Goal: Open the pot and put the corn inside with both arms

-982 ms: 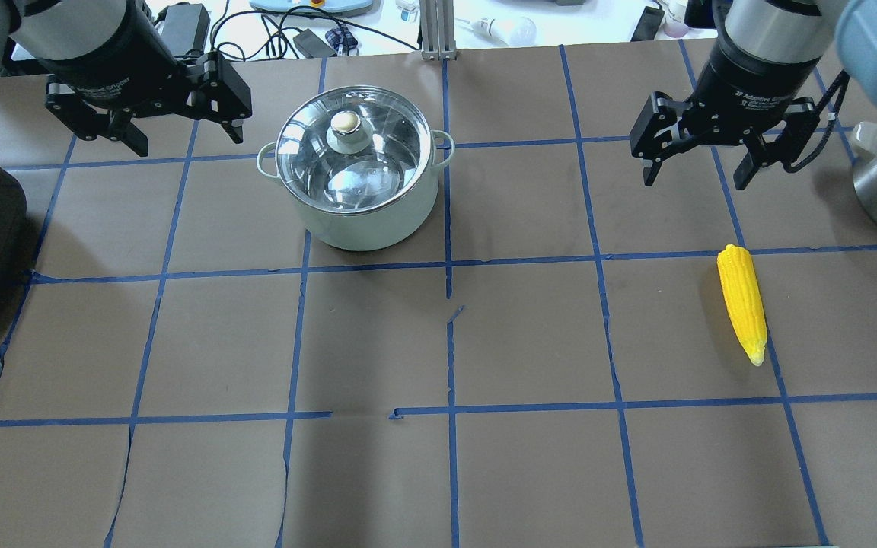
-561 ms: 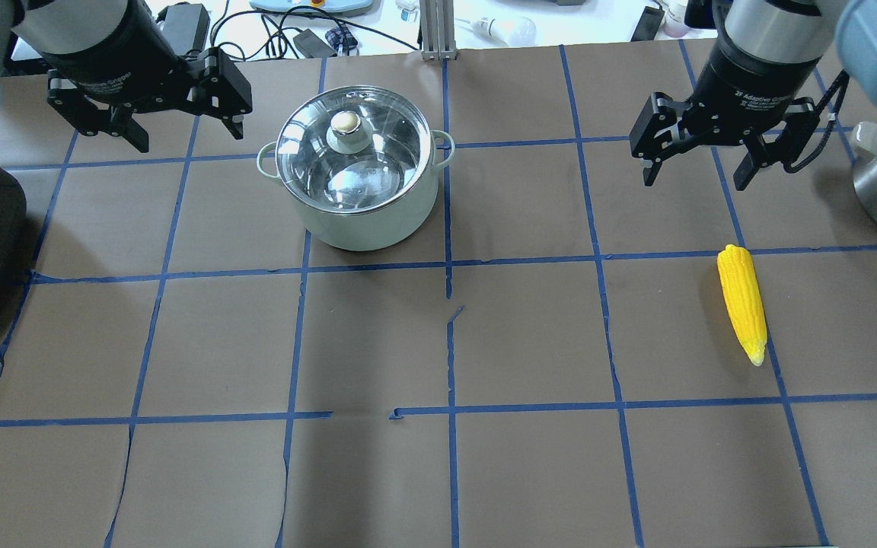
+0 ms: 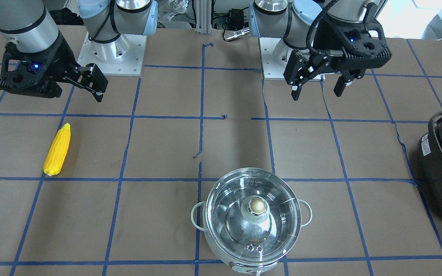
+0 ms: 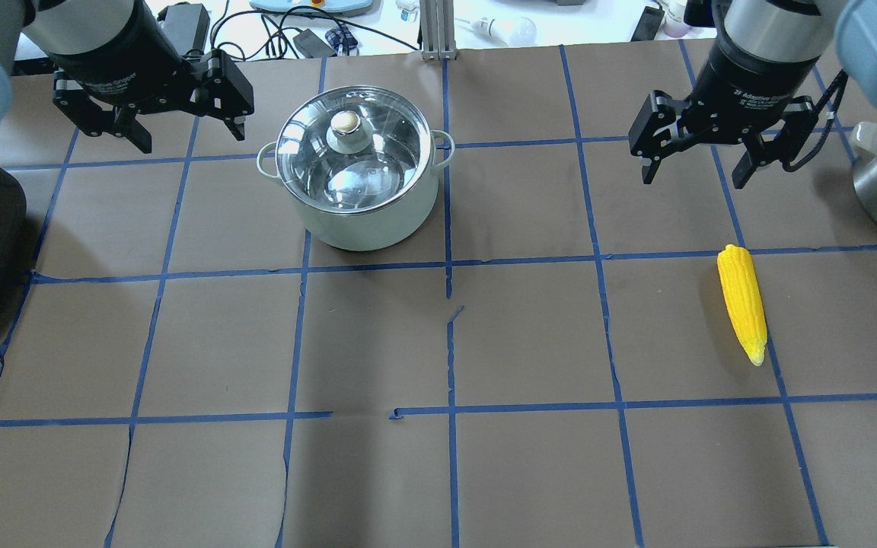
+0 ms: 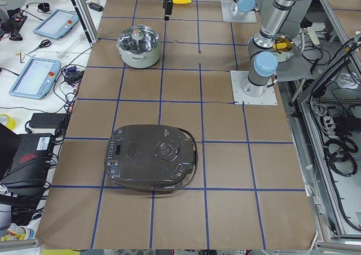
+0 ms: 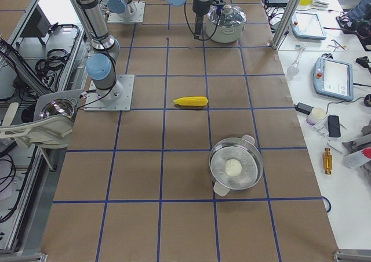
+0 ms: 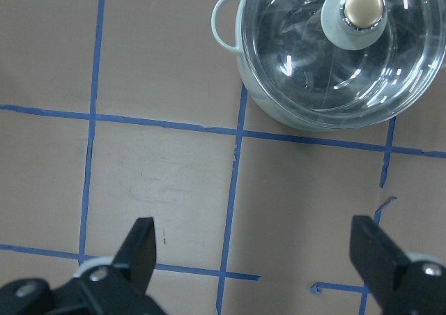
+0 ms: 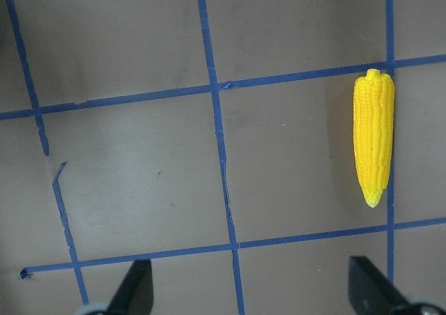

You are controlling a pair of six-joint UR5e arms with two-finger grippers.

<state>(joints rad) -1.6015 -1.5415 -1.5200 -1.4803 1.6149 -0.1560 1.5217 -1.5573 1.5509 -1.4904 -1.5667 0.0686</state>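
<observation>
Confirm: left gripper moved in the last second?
Yes, slightly. In the overhead view the left gripper has edged right, toward the pot, which sits unchanged.

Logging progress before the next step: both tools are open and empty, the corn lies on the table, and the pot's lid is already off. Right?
Not quite: the glass lid sits on the pot, as the overhead view shows. The rest holds: left tool and right tool open and empty, corn lying on the table.

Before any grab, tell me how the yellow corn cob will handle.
The bright yellow tapered corn cob lies on its rounded side, so a nudge probably rolls it. Its glossy surface looks moulded: likely stiff, possibly slippery.
</observation>
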